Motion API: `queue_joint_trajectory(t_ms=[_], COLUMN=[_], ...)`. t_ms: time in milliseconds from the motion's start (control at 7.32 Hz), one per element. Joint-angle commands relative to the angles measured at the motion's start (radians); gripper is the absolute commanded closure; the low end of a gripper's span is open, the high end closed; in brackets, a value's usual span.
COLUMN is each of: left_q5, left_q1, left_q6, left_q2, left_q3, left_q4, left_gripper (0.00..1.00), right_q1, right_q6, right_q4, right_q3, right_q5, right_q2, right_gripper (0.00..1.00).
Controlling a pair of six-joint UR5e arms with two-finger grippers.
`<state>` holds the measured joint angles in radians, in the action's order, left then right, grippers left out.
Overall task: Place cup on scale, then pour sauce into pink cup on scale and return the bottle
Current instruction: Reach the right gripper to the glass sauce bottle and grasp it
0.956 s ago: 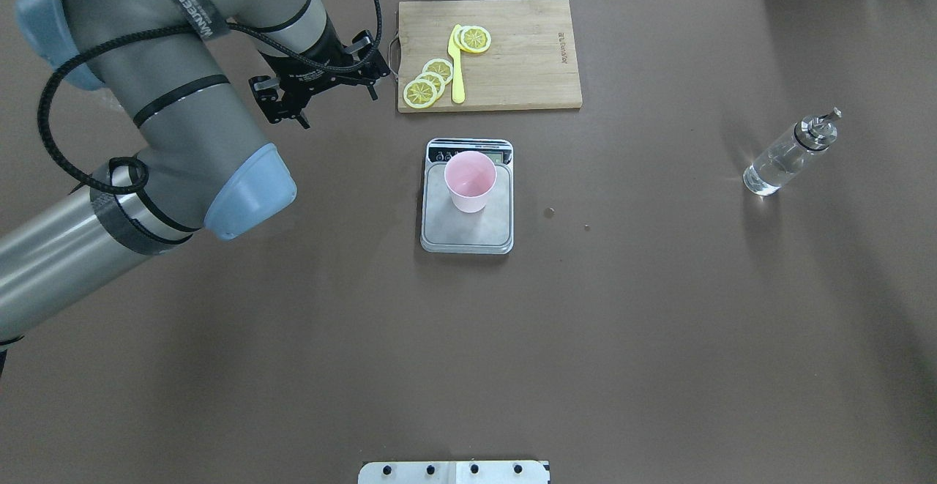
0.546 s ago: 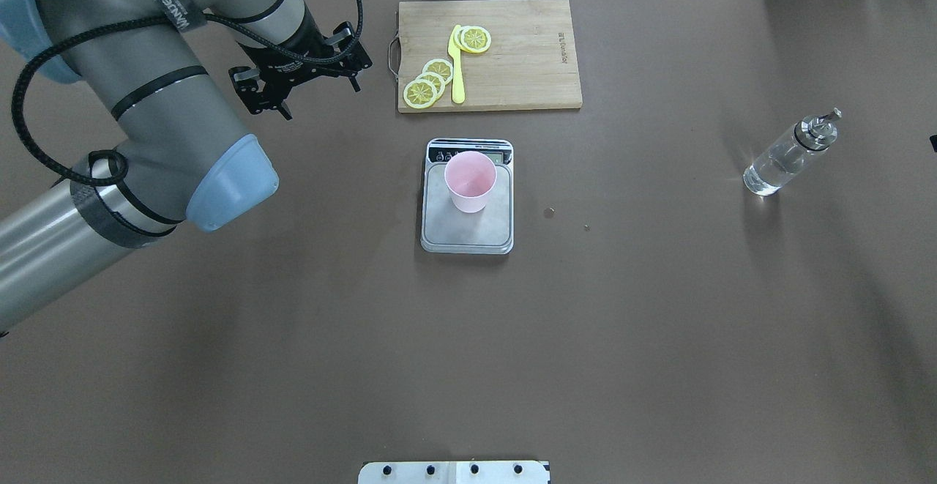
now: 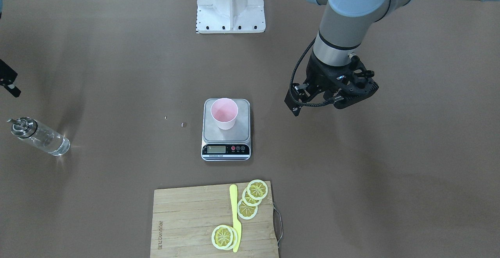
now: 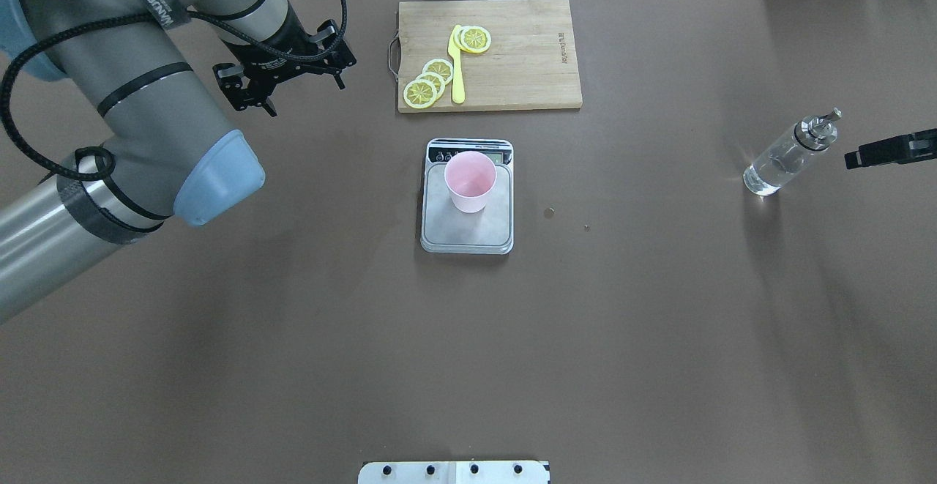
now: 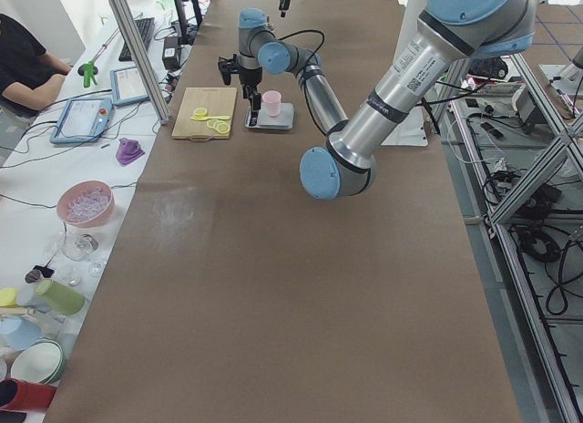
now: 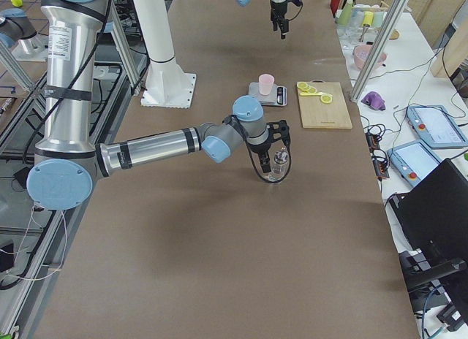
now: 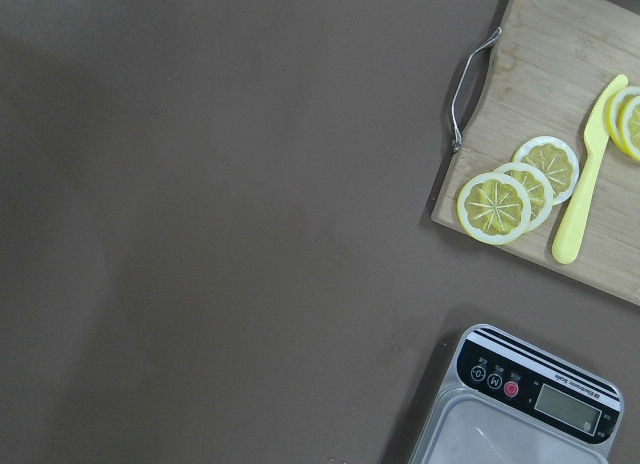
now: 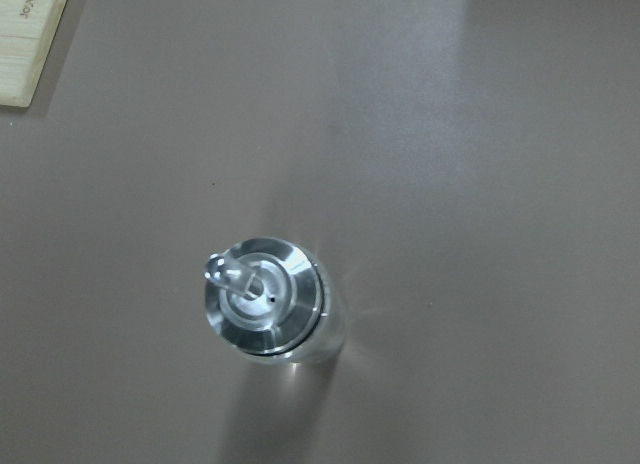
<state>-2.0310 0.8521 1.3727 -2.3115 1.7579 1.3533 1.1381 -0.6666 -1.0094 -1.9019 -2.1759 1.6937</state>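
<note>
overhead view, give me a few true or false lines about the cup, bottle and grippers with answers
1. The cup stands upright on the scale. True.
2. The bottle lies on the cutting board. False: it stands on the bare table, far from the board.
3. The left gripper is holding the cup. False: it is off to the side of the scale, holding nothing.
4. A yellow knife lies on the board beside the lemon slices. True.

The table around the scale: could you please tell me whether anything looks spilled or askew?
Two small spots lie on the table beside the scale, toward the bottle; drops or specks, I cannot tell. The cup stands upright.
</note>
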Motion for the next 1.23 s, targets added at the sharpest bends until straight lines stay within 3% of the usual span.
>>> queue_joint_trajectory(t_ms=[0,273,683,1092], left_q5=[0.000,-0.002,0.000,0.003], left_q1=[0.002,0.002,0.002,0.002], left_q6=[-0.003,-0.003,-0.001,-0.003], left_q2=[0.007,0.006,0.007,0.009], left_q3=[0.000,0.000,0.000,-0.003], left_q4=[0.001,0.001,0.001,0.003], left_gripper=[0.02,0.02,0.02,0.02], right_q1=[-0.055,-0.127,-0.178,-0.210], right_q6=[-0.048,-0.041,-0.120,-0.122], right_q4=[0.034,0.046,0.268,0.324], right_q3=[0.003,0.032,0.115,0.133], right_q5=[0.074,0.215,0.248,0.327], right_q2=[0.017,0.014,0.018,0.018], right_gripper=[0.01,0.01,0.01,0.01])
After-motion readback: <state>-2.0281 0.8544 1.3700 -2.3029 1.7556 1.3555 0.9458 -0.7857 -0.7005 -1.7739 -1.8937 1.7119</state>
